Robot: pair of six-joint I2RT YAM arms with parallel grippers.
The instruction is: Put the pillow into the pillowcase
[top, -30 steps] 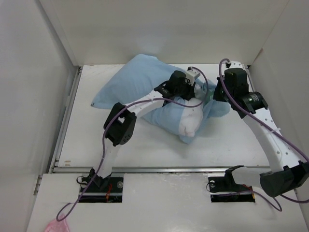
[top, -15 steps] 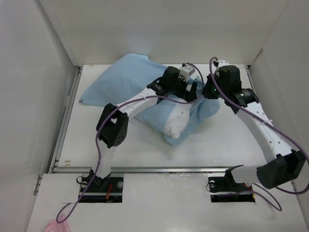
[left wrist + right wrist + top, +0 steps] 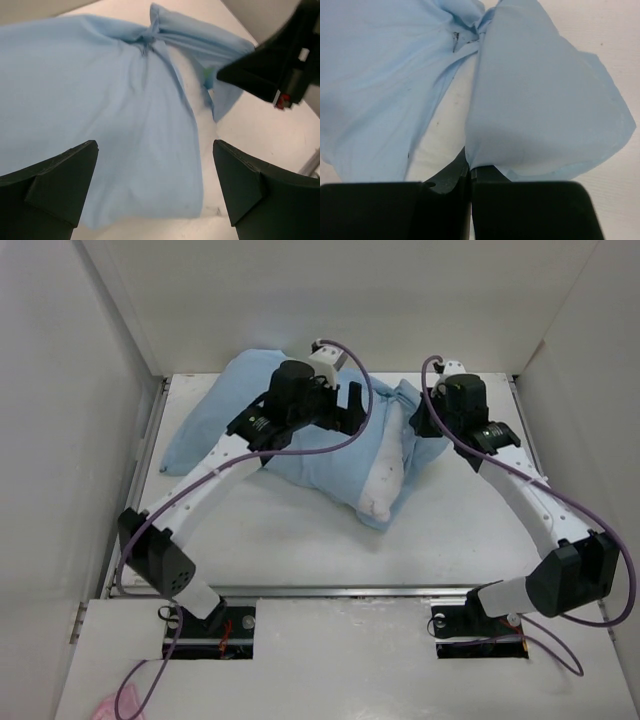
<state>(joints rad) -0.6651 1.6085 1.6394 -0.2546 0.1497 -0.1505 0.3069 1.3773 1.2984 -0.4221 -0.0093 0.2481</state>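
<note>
Pillow (image 3: pixel 383 490): most of it is inside the sack. Only its white near end bulges out of the open mouth and rests on the tabletop (image 3: pixel 250 540).
Pillowcase (image 3: pixel 235 410): the light blue face is up and the cloth is plump with the pillow. It lies slantwise across the far half of the tabletop, closed end to the far left and mouth to the near right. The cloth around the mouth is rumpled and bunched into a small knot of folds.
Left end effector (image 3: pixel 154 146): my fingers are spread wide with nothing between them. They hang over the blue cloth just beside the mouth, and I cannot tell whether they touch it.
Right end effector (image 3: pixel 469 167): my fingers are pressed together on a fold of the pillowcase edge on the right side of the mouth. A broad flap of blue cloth spreads away from the pinch.
Arms: both reach to the far middle of the tabletop, my end effectors near each other on either side of the mouth.
</note>
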